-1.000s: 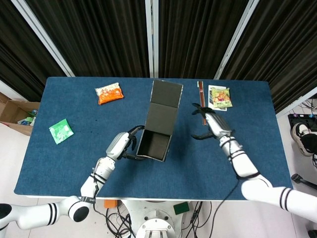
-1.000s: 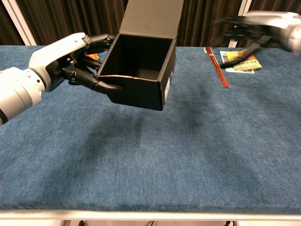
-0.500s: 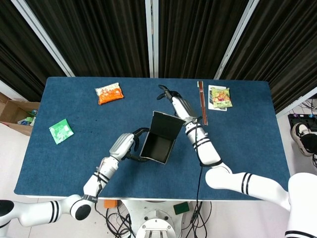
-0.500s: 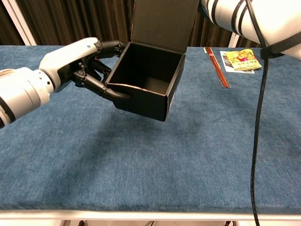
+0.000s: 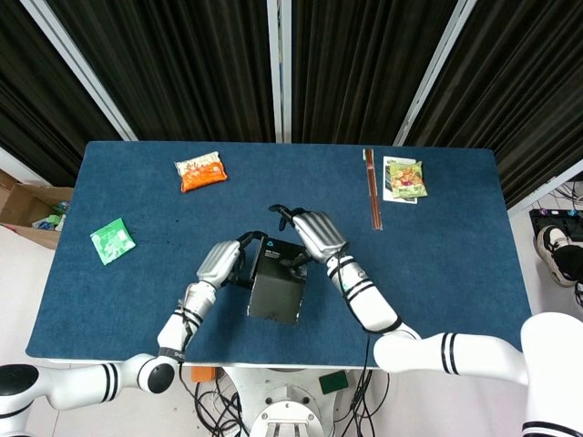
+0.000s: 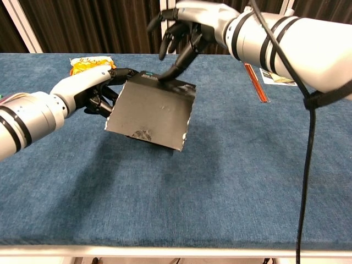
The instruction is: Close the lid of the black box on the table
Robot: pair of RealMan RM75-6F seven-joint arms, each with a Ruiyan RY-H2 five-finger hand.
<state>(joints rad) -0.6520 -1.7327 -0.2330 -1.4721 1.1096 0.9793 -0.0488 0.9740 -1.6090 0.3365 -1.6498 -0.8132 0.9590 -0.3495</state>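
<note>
The black box (image 5: 276, 287) (image 6: 151, 113) sits near the table's middle with its lid folded down over it, its top face tilted toward the front. My left hand (image 5: 223, 262) (image 6: 93, 88) grips the box's left side, fingers curled round the edge. My right hand (image 5: 310, 235) (image 6: 184, 25) hovers over the box's rear edge with fingers spread. One fingertip (image 6: 165, 76) presses on the lid's back edge. The inside of the box is hidden.
An orange snack packet (image 5: 199, 170) (image 6: 88, 65) lies at the back left and a green packet (image 5: 112, 240) at the left edge. A red stick (image 5: 372, 187) (image 6: 256, 82) and a yellow-green packet (image 5: 404, 177) (image 6: 278, 78) lie at the back right.
The lid has swung from upright down onto the box. My right hand came forward over the box with it. My left hand kept its hold on the side.
</note>
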